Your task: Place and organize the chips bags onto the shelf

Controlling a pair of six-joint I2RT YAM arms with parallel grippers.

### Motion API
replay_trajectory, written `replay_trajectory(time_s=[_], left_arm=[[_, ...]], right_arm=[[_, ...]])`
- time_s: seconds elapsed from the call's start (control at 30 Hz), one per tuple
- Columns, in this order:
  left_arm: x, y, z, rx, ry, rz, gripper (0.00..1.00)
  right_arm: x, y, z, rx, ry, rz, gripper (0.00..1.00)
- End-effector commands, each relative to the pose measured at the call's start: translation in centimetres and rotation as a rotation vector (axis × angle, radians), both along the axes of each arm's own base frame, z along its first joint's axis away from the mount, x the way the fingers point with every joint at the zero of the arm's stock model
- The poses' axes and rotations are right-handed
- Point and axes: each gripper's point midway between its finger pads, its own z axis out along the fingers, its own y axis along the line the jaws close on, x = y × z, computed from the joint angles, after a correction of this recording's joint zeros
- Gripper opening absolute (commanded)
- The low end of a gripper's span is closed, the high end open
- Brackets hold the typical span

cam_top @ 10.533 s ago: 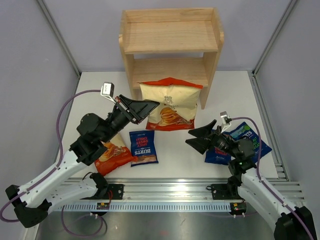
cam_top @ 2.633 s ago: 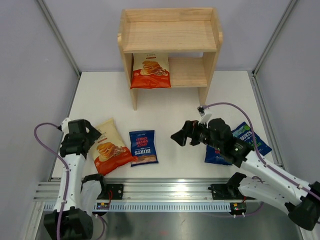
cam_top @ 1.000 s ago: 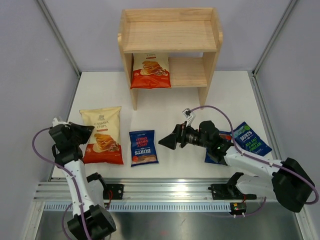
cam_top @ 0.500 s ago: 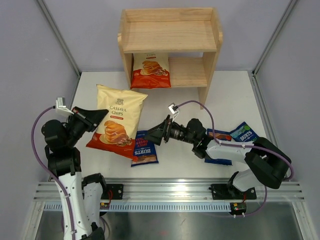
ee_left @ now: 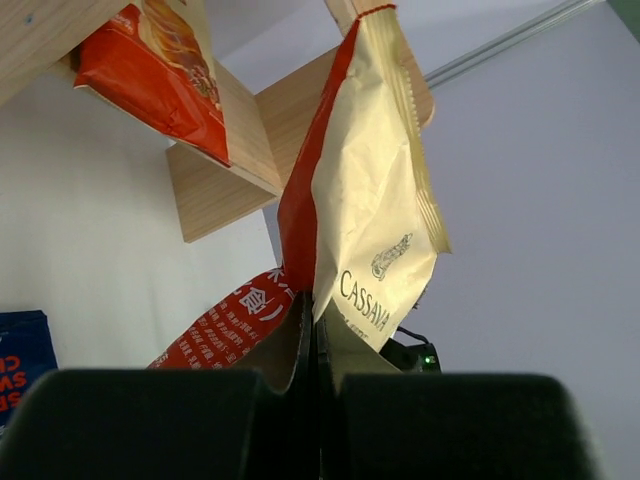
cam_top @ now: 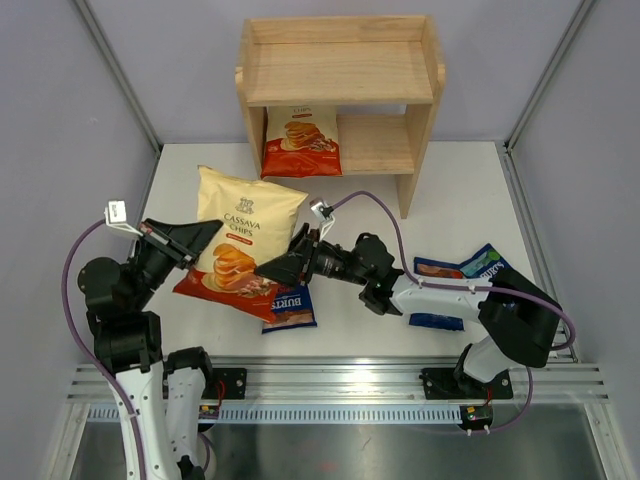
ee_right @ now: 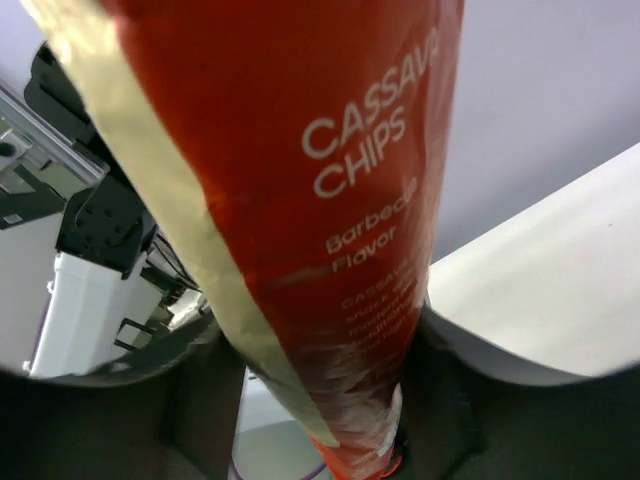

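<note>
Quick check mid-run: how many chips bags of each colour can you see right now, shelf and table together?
Orange-red cassava bags: 2. The shelved bag is on the lower tier of the shelf; the held bag is in the left end effector.
Dark blue BURTS bags: 3. These are the centre bag, the right bag partly under the right arm, and the green-lettered bag.
Total: 5

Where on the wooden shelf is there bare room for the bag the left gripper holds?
The light-wood two-tier shelf has its top tier bare inside the rim. On the lower tier the right half is free, between the orange-red chips bag and the right side panel; that bag crowds the left half.
</note>
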Motion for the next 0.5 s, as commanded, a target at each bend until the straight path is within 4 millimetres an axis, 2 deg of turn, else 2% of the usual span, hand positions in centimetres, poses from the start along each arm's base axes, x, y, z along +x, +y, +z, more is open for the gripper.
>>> replay_trajectory(time_s=[0.0,0.07,0.1,0.13,0.17,0.3,0.33,0.37,0.43,0.47], left_arm=[[-1.8,-1.2,3.5,0.030,-0.118,-0.075,0.00],[-2.2,-1.9,3.7,0.098,-0.172,-0.138,0.03],[-2.2,-2.1,3.7,0.122,-0.195,-0.163,0.18],[-2.4,-2.4,3.8,0.148,-0.225,-0.184,0.25],[-2.9,-2.8,3.7,0.199,-0.274,-0.229,0.30],[-4.4,-4.0,3.0,0.315,-0.395,-0.330,0.76],[-4.7,-4.3,3.0,0.354,-0.447,-0.352,0.93],[-5.5,-4.9,2.2,0.364,-0.456,-0.426,0.99],[-6.3,-5.6,2.1,0.399,-0.526,-0.495,0.99],[-7.5,-6.3,1.8,0.404,-0.559,-0.576,0.99]], right_arm=[[-0.9,0.0,2.9,0.078,-0.037,0.028,0.54],[-1.6,-0.8,3.1,0.069,-0.045,0.040,0.41],[-2.0,-1.2,3.3,0.064,-0.051,0.048,0.37],[-2.3,-1.5,3.2,0.048,-0.060,0.053,0.34],[-2.9,-2.3,3.3,0.022,-0.077,0.054,0.25],[-4.3,-4.6,3.2,-0.081,-0.140,0.058,0.20],[-4.5,-5.1,2.0,-0.150,-0.145,0.063,0.18],[-4.7,-6.6,3.2,-0.145,-0.174,0.055,0.18],[-5.4,-8.0,2.4,-0.230,-0.178,0.088,0.18],[-5.4,-9.3,3.4,-0.233,-0.194,0.079,0.18]])
